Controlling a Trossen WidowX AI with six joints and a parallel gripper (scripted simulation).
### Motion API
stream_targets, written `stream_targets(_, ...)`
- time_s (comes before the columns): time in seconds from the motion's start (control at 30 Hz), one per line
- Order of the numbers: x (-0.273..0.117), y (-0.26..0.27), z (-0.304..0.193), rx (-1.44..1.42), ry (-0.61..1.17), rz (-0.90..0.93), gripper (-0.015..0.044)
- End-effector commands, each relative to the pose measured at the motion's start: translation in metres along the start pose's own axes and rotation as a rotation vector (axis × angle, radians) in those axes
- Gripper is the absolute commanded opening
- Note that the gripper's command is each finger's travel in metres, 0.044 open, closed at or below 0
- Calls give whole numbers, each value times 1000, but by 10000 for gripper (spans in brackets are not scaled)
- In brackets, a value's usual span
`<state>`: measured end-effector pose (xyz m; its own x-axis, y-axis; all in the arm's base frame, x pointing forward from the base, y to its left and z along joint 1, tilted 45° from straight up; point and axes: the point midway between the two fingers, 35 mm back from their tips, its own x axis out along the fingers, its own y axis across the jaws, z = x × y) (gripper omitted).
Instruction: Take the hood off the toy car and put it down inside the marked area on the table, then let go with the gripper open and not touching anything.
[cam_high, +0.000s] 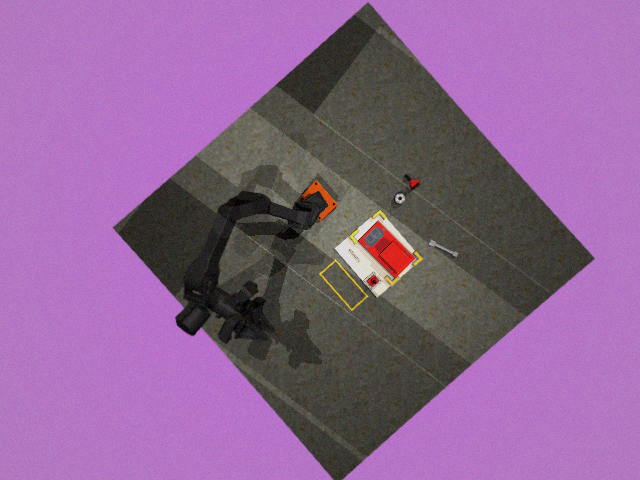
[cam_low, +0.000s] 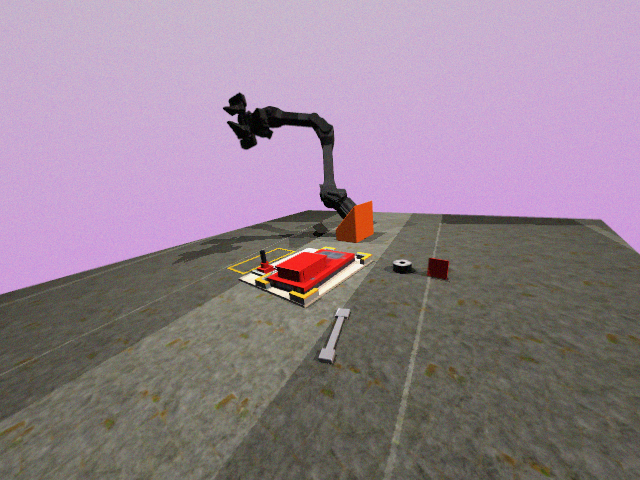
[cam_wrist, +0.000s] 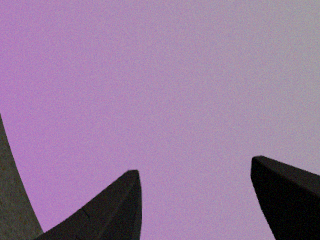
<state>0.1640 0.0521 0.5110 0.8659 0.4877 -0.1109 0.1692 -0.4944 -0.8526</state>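
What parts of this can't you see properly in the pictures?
- Wrist view: only sky between the gripper fingers; the table is almost wholly out of frame.
- Top view: the arm covers part of its orange base.
- Hood: how it attaches to the toy car is too small to see.

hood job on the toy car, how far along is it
Nothing looks done yet. The flat red hood sits on the red toy car, which rests on its white base plate. The yellow-outlined marked area holds nothing. Nothing is in hand: the black gripper is raised high, away from the car, jaws apart around nothing. Left to do: reach, grasp, lift off, place, release.
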Motion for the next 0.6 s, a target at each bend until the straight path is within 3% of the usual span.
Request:
stream_targets(0.0, 1, 0, 0, 6, -3, -2, 246)
stream_targets(0.23, 34, 32, -19, 328, -64, 66, 429)
stream_targets(0.57, 120, 122, -20, 896, -102, 402, 440)
